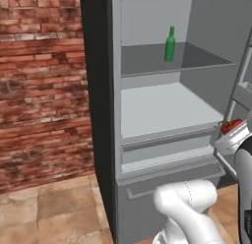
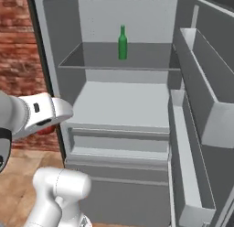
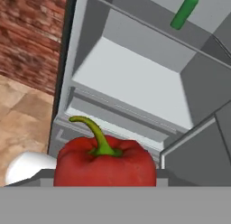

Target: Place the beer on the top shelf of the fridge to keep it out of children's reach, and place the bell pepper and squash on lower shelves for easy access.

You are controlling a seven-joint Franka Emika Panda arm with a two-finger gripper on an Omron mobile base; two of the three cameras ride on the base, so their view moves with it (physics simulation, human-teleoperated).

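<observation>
The bell pepper (image 3: 104, 166) sat close at the bottom, green stem curling up. Beyond it the fridge (image 3: 135, 78) stood open, the beer (image 3: 184, 11) upright on the top shelf (image 3: 149, 40).

The bell pepper (image 3: 104, 162) sits between the claw's fingertips in the hand view, held in its grip. The beer (image 3: 185, 11) is cut off by that picture's top edge.

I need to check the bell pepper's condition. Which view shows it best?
The hand view: the bell pepper sits large, stem up, glossy red. The left base view catches a red sliver by the hand; the right base view barely a red trace.
</observation>
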